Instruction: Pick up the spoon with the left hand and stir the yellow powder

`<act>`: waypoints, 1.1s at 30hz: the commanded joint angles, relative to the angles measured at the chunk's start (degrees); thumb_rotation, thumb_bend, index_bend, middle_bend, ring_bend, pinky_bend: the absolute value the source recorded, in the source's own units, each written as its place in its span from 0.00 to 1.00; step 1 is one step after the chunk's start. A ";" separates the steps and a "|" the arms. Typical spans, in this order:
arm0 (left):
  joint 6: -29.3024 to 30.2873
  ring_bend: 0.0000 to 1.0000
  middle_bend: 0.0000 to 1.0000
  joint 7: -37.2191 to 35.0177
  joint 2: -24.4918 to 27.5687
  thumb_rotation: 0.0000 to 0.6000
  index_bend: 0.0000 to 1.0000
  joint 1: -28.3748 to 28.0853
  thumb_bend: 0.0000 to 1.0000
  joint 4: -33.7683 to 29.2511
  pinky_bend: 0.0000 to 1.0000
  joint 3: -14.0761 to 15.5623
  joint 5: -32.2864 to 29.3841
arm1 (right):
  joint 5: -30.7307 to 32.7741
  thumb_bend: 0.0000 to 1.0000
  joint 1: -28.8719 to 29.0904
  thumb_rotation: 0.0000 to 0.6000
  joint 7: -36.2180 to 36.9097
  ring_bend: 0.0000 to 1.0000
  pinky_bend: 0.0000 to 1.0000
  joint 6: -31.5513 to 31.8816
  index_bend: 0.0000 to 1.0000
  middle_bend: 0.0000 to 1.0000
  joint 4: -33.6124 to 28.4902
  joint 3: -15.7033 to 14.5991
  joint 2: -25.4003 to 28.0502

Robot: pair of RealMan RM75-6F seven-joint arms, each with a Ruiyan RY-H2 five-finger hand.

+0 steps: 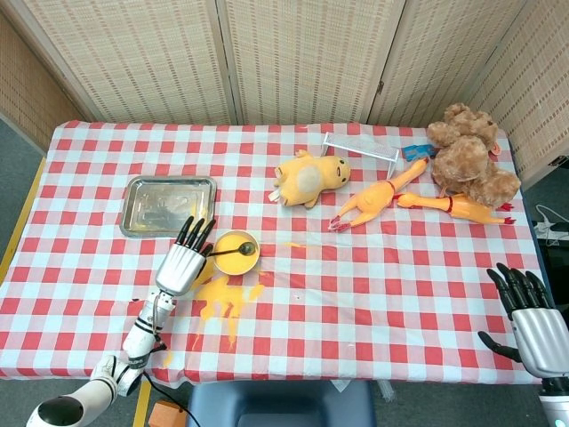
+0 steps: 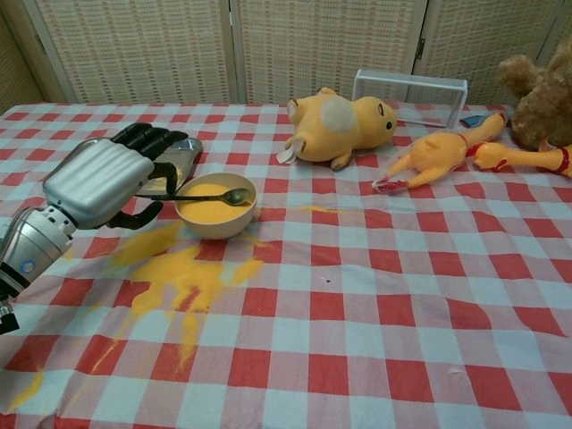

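- Your left robot hand (image 2: 98, 181) has its fingers around the spoon (image 2: 207, 197) handle; whether they grip it, I cannot tell.
- The spoon looks light, stiff and slippery: hold mid-handle.
- Its tip rests beyond your fingers, in the bowl (image 2: 214, 206) of yellow powder (image 2: 209, 213).
- Spilled powder (image 2: 179, 271) dusts the checked worktop (image 2: 402, 295); woven screens (image 2: 313, 45) stand behind.

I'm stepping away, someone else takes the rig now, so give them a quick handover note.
Left hand: at the spoon handle; whether it grips it can't be told.
Right hand: open, idle at the table's near right corner.
Spoon lies across the bowl of yellow powder, its head on the powder.
Spilled powder on the cloth in front of the bowl.
Left: secure the spoon, stir.
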 commanded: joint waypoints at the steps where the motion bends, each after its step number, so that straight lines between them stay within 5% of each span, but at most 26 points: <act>1: 0.23 0.00 0.01 -0.05 -0.03 1.00 0.48 -0.05 0.46 -0.06 0.00 -0.07 0.00 | 0.03 0.09 -0.01 1.00 0.05 0.00 0.00 0.02 0.00 0.00 0.02 0.03 0.01; 33: -0.66 0.00 0.02 0.57 -0.24 1.00 0.49 -0.44 0.47 0.43 0.00 -0.40 -0.53 | 0.25 0.09 0.02 1.00 -0.26 0.00 0.00 -0.24 0.00 0.00 0.03 0.11 -0.13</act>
